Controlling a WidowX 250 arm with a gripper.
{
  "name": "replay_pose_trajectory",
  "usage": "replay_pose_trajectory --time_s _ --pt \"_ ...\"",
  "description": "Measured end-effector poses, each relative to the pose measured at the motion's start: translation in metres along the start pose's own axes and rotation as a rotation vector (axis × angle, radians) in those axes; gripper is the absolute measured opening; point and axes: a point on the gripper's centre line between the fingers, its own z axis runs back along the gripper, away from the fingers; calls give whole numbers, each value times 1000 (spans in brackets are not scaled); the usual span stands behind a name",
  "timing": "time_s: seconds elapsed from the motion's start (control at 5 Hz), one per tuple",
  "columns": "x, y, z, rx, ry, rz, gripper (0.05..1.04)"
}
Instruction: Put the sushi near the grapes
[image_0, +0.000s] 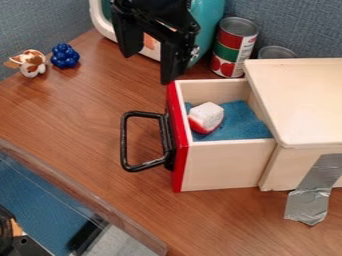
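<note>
Open, empty pincer (147, 67) at eleven o'clock from sushi (206, 117) in drawer (224, 167); likely pickup stage, needing descent and grasp, then carrying toward ten o'clock grapes (65, 55)

And it's white over red on the sushi (206, 116), mid-frame, against blue lining (244, 122); bright red drawer front (179, 165), black handle (124, 142); deep blue grapes (65, 55) upper left, beside a toy animal (32, 63) patched brown and white; black gripper (147, 69) up top; red, green and white can (234, 47) upper right; silver-grey tape (312, 192) lower right; brown wood-grain tabletop (87, 110) at left!
</note>
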Motion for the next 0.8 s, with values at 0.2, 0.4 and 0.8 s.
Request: replay_pose_trajectory --time_s 0.2,0.4,0.8 --pt "-2 -1 -6 -6 19 4 1000" --pt "5 -8 -22 -36 38 9 999" --pt "27 -15 -31 -42 39 -1 999"
